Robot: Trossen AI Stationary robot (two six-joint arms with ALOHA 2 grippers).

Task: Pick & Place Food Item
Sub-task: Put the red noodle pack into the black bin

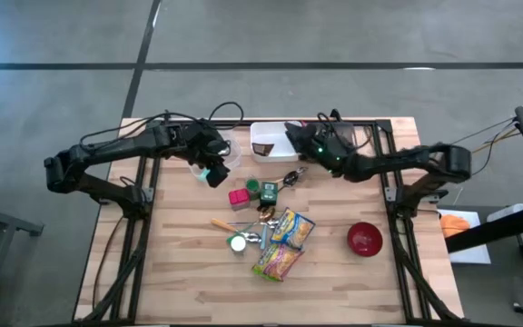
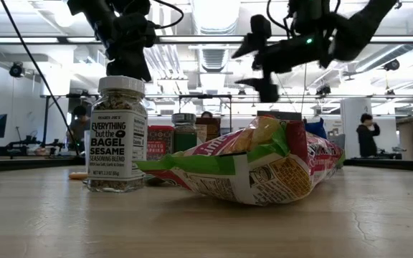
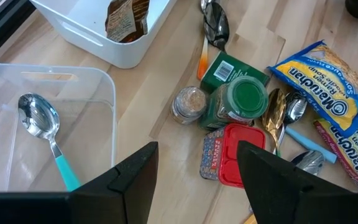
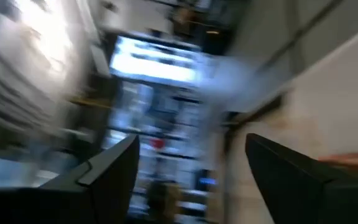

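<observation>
Beside the white bin (image 1: 271,143), already holding a brown packet (image 3: 127,18), the left arm hovered with jaws partly open while the right arm moved, its jaws closing; ramen packs (image 1: 282,242) lay nearer the worktop's (image 1: 189,282) middle, presumably awaiting pickup.

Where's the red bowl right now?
In the high view the red bowl sits on the table's right side, apart from the ramen packets to its left.

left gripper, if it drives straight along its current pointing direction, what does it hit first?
Likely the red-lidded tin, which lies between the open fingers of the left gripper in the left wrist view, with the green-lidded jar just beyond. Depth is unclear, so the gripper may reach bare table first.
</observation>
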